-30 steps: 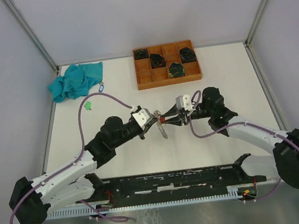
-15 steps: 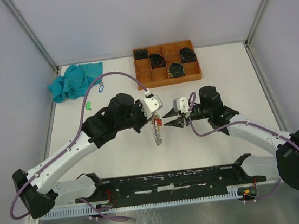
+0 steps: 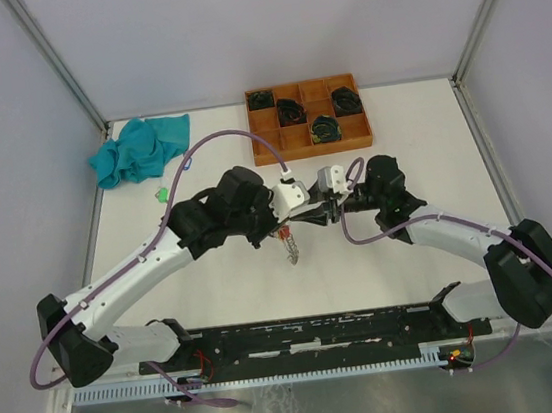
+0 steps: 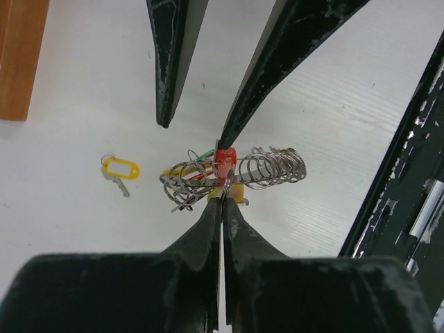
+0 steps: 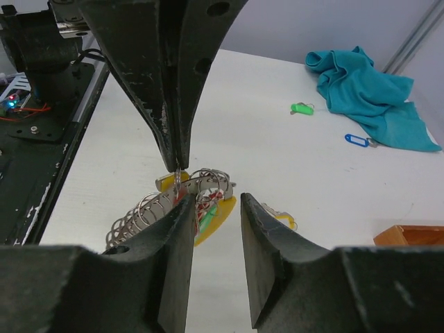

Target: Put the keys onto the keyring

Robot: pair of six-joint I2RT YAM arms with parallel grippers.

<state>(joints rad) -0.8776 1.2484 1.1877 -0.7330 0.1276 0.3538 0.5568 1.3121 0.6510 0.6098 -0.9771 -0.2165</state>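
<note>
Left arm has swung in twd centre vs a sec ago: elbow further up the table (image 3: pixel 431 152), wrist closer to R wrist, tips of both grippers now almost meeting mid-table. Keyring bundle (image 4: pixel 267 170) went w/ it and dangles under L tips in top view. R arm shifted little.

L gripper (image 4: pixel 222 198): jaws pressed together, pinching a wire ring at the bundle's middle, next to a small red bit. Bundle = stack of metal rings, coil-like, w/ red, green and yellow bits among them. It hangs off L tips. Whether its low end touches the table: can't tell.

R gripper (image 5: pixel 216 201): jaws spread, nothing gripped. In L-wrist view one R fingertip (image 4: pixel 227 135) sits right at the red bit, touching or a hair off, can't tell. Other tip is off to the side over bare table.

Yellow-tagged key (image 4: pixel 119 168): flat on table, loose, just beside the bundle on the side twd the tray. Not on any ring. R-wrist view shows it partly behind an R finger.

Green-tagged key (image 3: pixel 162 193) on table near teal cloth (image 3: pixel 140 149). Blue-tagged key (image 5: pixel 357 139) just beside cloth's edge. Both well apart from grippers.

Wooden tray (image 3: pixel 315 152) at far side, black coils (image 3: pixel 325 128) in sev. compartments. Purple cable (image 3: pixel 217 137) arcs over L arm.
</note>
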